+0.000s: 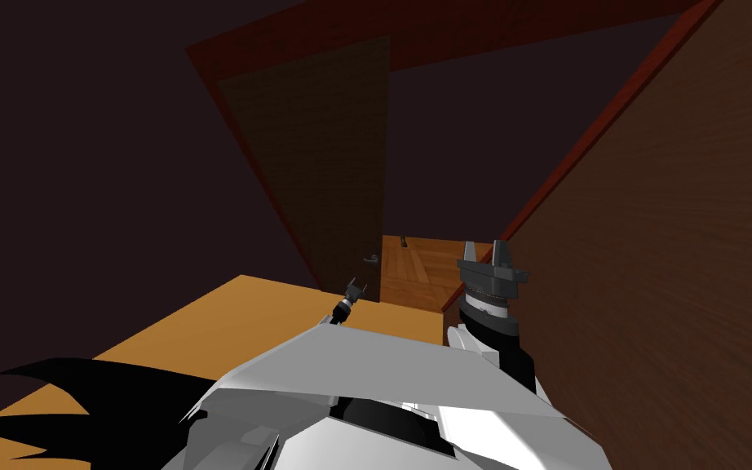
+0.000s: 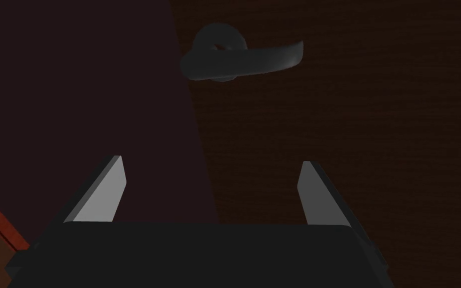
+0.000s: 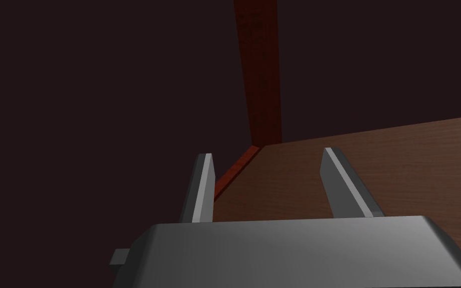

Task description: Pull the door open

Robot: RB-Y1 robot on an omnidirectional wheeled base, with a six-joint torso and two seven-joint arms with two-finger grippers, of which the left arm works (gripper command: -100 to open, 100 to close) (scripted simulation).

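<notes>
The left hand [image 2: 212, 167] hovers open, just short of the dark handle [image 2: 244, 59] low on the door [image 1: 317, 163]. Closing from here, I reckon it grabs air or slips off the lever's tip. The right hand [image 1: 487, 249] waits open beside a wooden wall [image 1: 676, 245].

Dim throughout — the door [image 1: 317, 163] and wall [image 1: 81, 163] nearly black, only the floor [image 1: 203, 326] brightly lit, edges splaying.

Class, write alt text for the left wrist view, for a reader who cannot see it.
A dark lever handle sits on a dark brown door, ahead of the open left gripper. The gripper is short of the handle and holds nothing.
</notes>
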